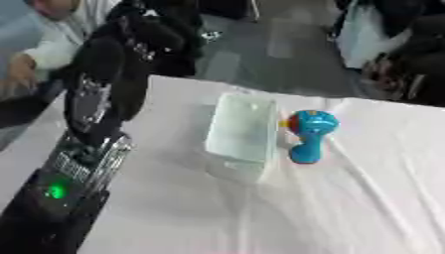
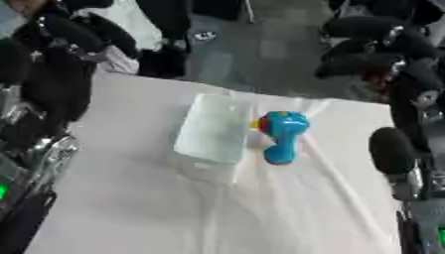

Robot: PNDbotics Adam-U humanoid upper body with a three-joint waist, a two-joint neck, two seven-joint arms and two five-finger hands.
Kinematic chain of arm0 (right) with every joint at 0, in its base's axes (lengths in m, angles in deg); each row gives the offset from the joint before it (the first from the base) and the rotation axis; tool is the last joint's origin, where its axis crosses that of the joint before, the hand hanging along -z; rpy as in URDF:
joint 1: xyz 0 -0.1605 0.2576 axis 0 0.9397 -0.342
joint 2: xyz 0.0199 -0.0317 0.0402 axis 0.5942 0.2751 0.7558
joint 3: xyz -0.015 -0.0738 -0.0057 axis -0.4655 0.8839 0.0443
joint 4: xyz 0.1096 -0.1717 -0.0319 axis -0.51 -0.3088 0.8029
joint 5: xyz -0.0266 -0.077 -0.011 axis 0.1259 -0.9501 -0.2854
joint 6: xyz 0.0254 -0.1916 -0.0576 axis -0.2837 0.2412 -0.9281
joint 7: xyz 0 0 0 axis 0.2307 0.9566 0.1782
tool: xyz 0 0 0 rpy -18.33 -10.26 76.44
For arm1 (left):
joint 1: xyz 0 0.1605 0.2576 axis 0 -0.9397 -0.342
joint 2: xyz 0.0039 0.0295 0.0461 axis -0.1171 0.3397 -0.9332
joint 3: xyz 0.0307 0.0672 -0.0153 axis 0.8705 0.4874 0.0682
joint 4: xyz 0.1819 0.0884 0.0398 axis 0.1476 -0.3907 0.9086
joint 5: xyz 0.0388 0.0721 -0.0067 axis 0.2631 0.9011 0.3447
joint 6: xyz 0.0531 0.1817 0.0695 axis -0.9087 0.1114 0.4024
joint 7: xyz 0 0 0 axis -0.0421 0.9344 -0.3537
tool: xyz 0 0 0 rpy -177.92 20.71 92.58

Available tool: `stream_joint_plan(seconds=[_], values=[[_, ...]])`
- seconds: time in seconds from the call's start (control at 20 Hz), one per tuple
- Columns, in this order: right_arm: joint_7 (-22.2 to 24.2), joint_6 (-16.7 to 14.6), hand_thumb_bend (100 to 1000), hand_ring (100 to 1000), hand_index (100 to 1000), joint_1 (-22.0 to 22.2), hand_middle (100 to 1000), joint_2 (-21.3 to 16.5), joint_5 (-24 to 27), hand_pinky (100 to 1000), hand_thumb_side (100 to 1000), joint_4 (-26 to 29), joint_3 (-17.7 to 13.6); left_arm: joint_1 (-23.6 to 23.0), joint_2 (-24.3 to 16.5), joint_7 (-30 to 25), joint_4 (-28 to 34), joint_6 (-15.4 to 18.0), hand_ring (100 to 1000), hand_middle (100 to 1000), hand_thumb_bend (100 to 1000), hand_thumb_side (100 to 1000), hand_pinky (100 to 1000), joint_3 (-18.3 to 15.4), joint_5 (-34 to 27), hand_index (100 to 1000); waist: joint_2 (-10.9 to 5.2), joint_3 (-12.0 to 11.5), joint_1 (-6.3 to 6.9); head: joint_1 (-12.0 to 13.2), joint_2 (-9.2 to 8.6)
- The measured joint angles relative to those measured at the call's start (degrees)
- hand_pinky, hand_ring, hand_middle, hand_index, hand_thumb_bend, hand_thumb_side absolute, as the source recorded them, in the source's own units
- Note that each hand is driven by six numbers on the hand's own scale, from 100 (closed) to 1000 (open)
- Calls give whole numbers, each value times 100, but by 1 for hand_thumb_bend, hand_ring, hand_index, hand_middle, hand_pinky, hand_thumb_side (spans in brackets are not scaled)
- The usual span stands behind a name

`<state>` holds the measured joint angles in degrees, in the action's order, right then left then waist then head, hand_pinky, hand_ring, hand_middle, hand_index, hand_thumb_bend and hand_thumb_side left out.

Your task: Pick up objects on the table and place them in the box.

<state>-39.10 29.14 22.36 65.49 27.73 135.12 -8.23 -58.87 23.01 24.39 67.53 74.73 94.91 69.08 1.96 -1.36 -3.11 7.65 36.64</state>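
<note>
A clear, pale rectangular box (image 1: 242,134) stands in the middle of the white-clothed table (image 1: 347,208). Right beside it, on its right, lies a blue toy (image 1: 309,135) with a round head, a short handle and a small red and yellow part facing the box. My left hand (image 1: 152,37) is raised high over the table's far left corner, fingers relaxed and holding nothing. My right hand (image 2: 369,42) hangs above the far right edge, fingers spread loosely toward the left, also holding nothing. Both hands are well away from the toy and the box.
My left forearm (image 1: 83,149), with a green light on it, runs up the left side. My right arm (image 2: 404,163) stands along the right edge. People and dark bags are beyond the far edge. The cloth has long creases to the toy's right.
</note>
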Motion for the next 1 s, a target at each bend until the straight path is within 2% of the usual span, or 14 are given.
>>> stream_joint_plan(seconds=[0.5,0.6,0.9,1.0], values=[[-41,40,269,529,757,0,803,0,-148,588,1000,-2,2,0,0,103,0,-44,589,792,278,900,538,3,81,661,0,2,0,0,25],[-35,45,301,524,755,0,803,1,-153,581,1000,-3,5,0,0,104,0,-47,588,792,277,900,538,3,82,661,0,3,0,0,26],[123,207,503,472,736,-3,806,50,-44,529,1000,-341,57,-9,0,66,0,-74,584,793,273,902,533,5,74,660,-40,-10,18,2,41],[284,328,751,475,766,-37,838,110,-5,550,1000,-647,60,-10,0,42,0,-79,584,793,272,903,532,6,67,660,-53,-16,18,-2,42]])
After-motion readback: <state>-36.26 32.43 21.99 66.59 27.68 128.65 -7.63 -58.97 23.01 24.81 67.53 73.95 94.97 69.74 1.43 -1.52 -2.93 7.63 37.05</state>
